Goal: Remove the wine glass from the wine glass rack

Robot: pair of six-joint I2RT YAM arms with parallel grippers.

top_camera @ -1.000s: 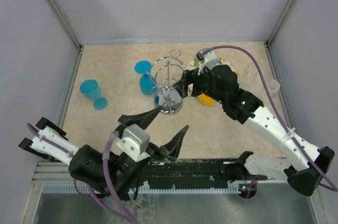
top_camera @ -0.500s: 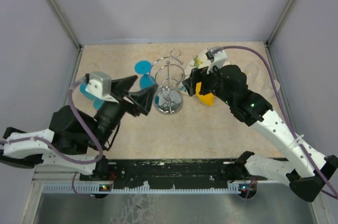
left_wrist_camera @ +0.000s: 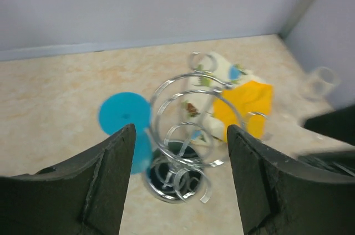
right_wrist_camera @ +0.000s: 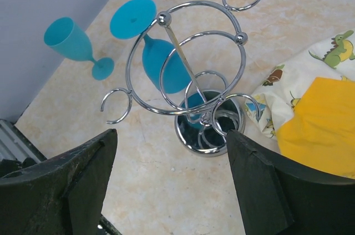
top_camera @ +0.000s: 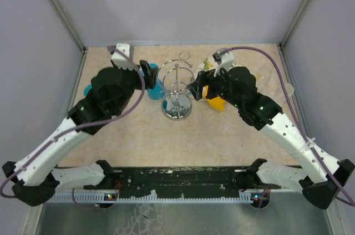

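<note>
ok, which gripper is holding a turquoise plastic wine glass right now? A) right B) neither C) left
B: the left gripper and right gripper both stand open with nothing between their fingers, facing the chrome wire rack; one turquoise plastic wine glass is at the rack, and a second turquoise glass sits apart from it.

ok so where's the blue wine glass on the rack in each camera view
top external: the blue wine glass sits left of centre, just left of the wine glass rack, partly under the left claw.
left wrist: the glass is lower left of centre, left of the rack.
right wrist: the glass is upper middle, foot up, seen through the rack's rings.
shared landmark: the rack's round chrome base, visible in all three.
</note>
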